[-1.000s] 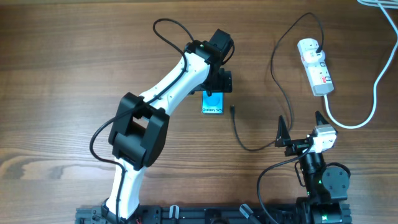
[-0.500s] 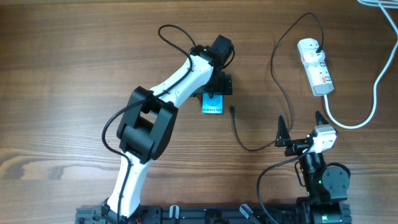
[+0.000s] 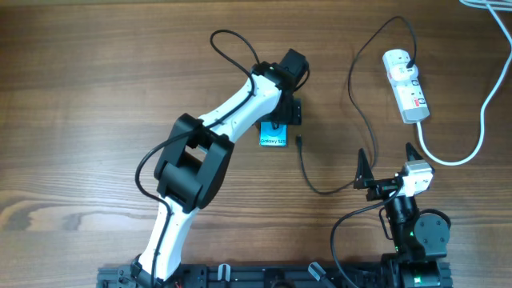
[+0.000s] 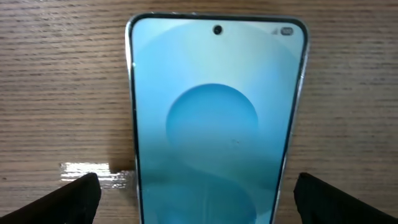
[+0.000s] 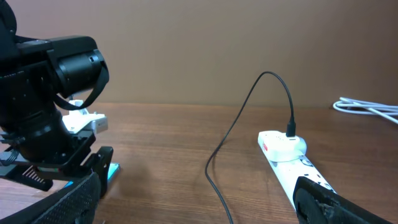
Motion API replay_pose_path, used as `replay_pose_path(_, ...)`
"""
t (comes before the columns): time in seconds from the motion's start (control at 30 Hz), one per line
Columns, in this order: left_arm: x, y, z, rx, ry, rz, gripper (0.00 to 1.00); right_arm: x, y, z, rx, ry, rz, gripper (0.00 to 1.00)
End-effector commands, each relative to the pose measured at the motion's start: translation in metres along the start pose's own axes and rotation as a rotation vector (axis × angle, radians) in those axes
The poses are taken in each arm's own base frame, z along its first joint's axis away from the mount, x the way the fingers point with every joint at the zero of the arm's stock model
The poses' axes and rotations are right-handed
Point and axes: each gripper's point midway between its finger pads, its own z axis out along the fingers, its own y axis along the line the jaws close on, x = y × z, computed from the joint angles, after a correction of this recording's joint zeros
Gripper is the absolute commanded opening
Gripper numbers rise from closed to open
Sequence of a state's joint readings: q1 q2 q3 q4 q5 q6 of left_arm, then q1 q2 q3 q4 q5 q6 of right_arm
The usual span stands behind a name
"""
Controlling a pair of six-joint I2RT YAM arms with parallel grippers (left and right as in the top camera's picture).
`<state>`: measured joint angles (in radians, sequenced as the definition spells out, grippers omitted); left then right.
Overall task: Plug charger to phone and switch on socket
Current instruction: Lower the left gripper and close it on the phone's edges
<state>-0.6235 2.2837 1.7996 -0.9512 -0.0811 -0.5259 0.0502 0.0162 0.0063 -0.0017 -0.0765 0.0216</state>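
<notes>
Left gripper (image 4: 200, 202) hangs over the Galaxy smartphone (image 3: 274, 138), fingers spread wide and holding nothing. In the wrist view the screen runs up between the two black fingertips (image 4: 78, 199), and the right-hand tip sits much closer to the phone's edge than the left one. The phone lies flat near the middle of the table, a little toward the far edge, screen lit. The charger cable (image 3: 350, 80) is already seated in the white power strip (image 3: 406, 84) by the far right corner. It loops down toward the near edge and back, and its plug tip (image 3: 298, 142) lies loose on the wood just beside the phone's right side, not inserted. Right gripper (image 3: 386, 149) is parked toward the near right, fingers apart and empty, with the cable's slack passing close by. The strip's thick white lead (image 3: 480, 120) trails off toward the right edge.

Risks as I read them:
- Because the left fingers are off-centre, closing them may shove or twist the phone instead of pinning it.
- I cannot see the charging port in any view, so lining up the tip will be blind.
- The tip is small and could roll in the pinch.
- Hauling on the slack may drag the strip or catch my right fingers.
</notes>
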Motion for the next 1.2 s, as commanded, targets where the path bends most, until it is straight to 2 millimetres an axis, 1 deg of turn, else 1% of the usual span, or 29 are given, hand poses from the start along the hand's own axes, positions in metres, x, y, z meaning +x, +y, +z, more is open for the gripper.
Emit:
replay_pose_path(0.0, 0.008, 0.002, 0.018, -0.04, 0.023, 0.009, 1.0, -0.001, -0.001, 0.0, 0.011, -0.006, 0.006, 1.0)
replay_pose_path(0.13, 0.016, 0.004, 0.029, -0.061, 0.054, 0.016, 1.0, -0.001, -0.001, 0.0, 0.011, -0.006, 0.006, 1.0)
replay_pose_path(0.6, 0.017, 0.004, 0.029, -0.06, 0.06, 0.017, 0.99, -0.001, -0.001, 0.0, 0.011, -0.006, 0.006, 1.0)
replay_pose_path(0.67, 0.017, 0.003, 0.029, -0.06, 0.06, 0.017, 0.88, -0.001, -0.001, 0.0, 0.011, -0.006, 0.006, 1.0)
replay_pose_path(0.7, 0.017, 0.004, 0.029, -0.06, 0.06, 0.017, 0.88, -0.001, -0.001, 0.0, 0.011, -0.006, 0.006, 1.0)
replay_pose_path(0.73, 0.017, 0.004, 0.029, -0.06, 0.06, 0.017, 0.93, -0.001, -0.001, 0.0, 0.011, -0.006, 0.006, 1.0)
replay_pose_path(0.8, 0.017, 0.004, 0.029, -0.06, 0.06, 0.017, 0.95, -0.001, -0.001, 0.0, 0.011, -0.006, 0.006, 1.0)
replay_pose_path(0.87, 0.017, 0.004, 0.029, -0.06, 0.06, 0.017, 1.0, -0.001, -0.001, 0.0, 0.011, -0.006, 0.006, 1.0)
replay_pose_path(1.07, 0.016, 0.003, 0.029, -0.058, 0.057, 0.017, 1.0, -0.001, -0.001, 0.0, 0.011, -0.006, 0.006, 1.0)
replay_pose_path(1.13, 0.016, 0.003, 0.029, -0.058, 0.057, 0.017, 0.99, -0.001, -0.001, 0.0, 0.011, -0.006, 0.006, 1.0)
replay_pose_path(1.17, 0.016, 0.004, 0.029, -0.058, 0.057, 0.016, 0.91, -0.001, -0.001, 0.0, 0.011, -0.006, 0.006, 1.0)
